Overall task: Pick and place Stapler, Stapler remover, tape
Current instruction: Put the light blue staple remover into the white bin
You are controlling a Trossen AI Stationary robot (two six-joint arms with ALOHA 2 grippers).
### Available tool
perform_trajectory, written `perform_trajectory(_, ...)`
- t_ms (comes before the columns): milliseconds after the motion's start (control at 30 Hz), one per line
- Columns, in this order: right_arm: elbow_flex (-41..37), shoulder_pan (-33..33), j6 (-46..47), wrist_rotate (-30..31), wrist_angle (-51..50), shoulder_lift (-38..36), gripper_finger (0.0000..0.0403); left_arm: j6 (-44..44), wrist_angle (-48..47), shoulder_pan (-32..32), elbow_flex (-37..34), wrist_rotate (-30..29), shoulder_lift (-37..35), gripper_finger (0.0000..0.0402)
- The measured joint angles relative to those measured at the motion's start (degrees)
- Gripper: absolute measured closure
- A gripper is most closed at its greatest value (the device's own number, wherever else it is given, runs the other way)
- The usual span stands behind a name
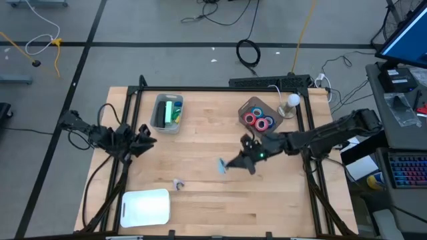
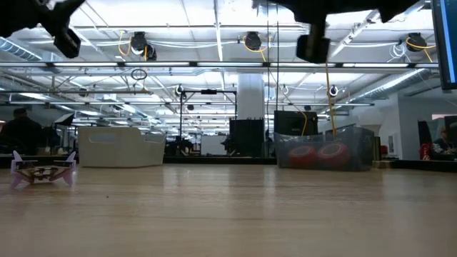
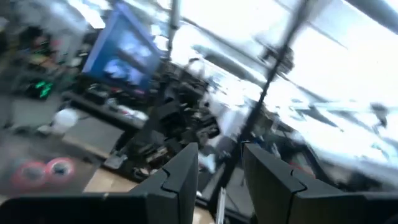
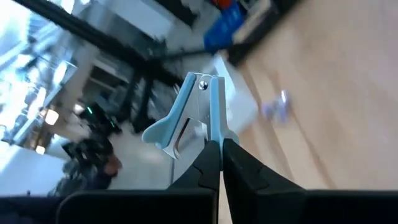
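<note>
Wooden table (image 1: 200, 180) with a black frame around it, workshop floor and cables beyond. Right gripper (image 1: 230, 164) is out over the middle of the table, fingers pinched tight on a light blue stapler remover (image 4: 193, 118), which is lifted off the wood. Left gripper (image 1: 148, 139) sits near the table's left edge with its fingers (image 3: 180, 177) partly apart and nothing between them. Tape rolls (image 1: 259, 121), red and blue, are in a clear container (image 1: 243, 111) toward the back right, next to a small white ball-shaped thing (image 1: 292, 101). Another clear bin (image 1: 160, 113) with green stuff inside sits back left. A 2nd small purple-ish stapler remover (image 1: 178, 183) lies on the wood near a white board (image 1: 145, 207) at the front left.
</note>
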Motion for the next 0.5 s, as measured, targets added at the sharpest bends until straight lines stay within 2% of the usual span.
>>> perform_trajectory(233,0.0,-6.8,-5.8,0.1,9.8,0.0,0.0403,-12.3,0.5,0.0,0.0,-12.8,3.7,0.0275)
perform_trajectory(500,0.0,-11.3,-10.0,0.2,14.5,0.1,0.0403,-27.1,11.8,0.0,0.3,-16.8,13.9,0.0275)
